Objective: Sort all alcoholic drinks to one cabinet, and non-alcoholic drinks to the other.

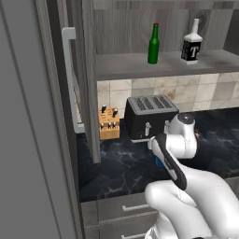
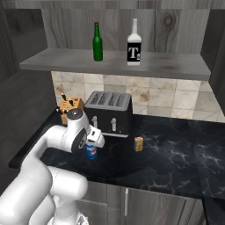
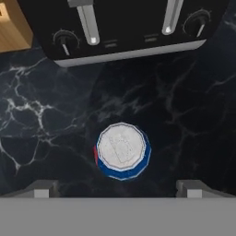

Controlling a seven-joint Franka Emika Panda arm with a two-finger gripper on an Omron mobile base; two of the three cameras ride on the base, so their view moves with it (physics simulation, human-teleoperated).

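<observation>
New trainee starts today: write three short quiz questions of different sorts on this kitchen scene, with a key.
1. True or false: the green bottle and the T-labelled bottle stand on the cabinet shelf.
2. What is directly under the open tool? A) orange carton B) soda can C) knife block
3. Which appliance sits behind the can?

Key: 1 true; 2 B, the soda can; 3 the black toaster.
</observation>
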